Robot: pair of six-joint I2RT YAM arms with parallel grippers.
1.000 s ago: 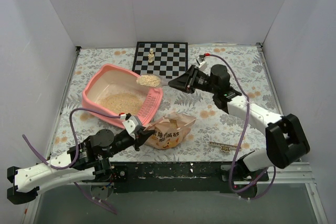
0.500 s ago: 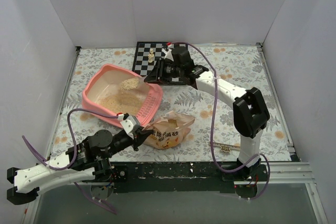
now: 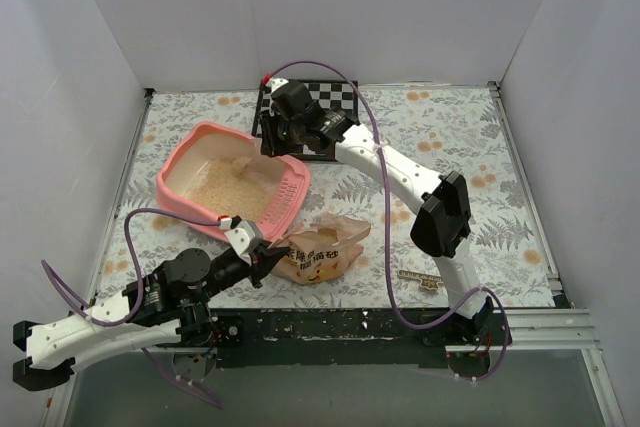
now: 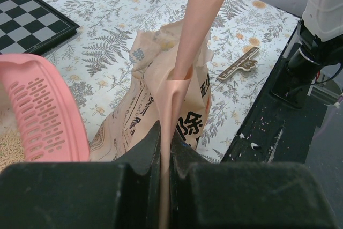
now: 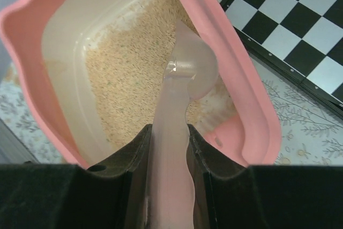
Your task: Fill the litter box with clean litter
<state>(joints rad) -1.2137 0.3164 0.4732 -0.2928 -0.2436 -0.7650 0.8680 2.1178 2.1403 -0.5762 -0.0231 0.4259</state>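
There we were with the right gripper (image 5: 169, 132) clamped on the clear scoop's (image 5: 195, 65) handle, bowl tipped over the litter box (image 5: 244, 95) so the grains fell inside, not onto the chessboard (image 5: 300, 30) just beside; the clean litter (image 5: 128, 73) lay spread across the tray floor, not yet deep, we judged; our left gripper (image 4: 165, 138) was pinched tight on the litter bag's (image 4: 139, 105) top flap, holding its mouth up for another dip.

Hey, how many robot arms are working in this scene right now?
2. The left arm lies near-left, with the left hand pinching the litter bag. The right arm reaches far across, with the right hand holding a scoop over the litter box.
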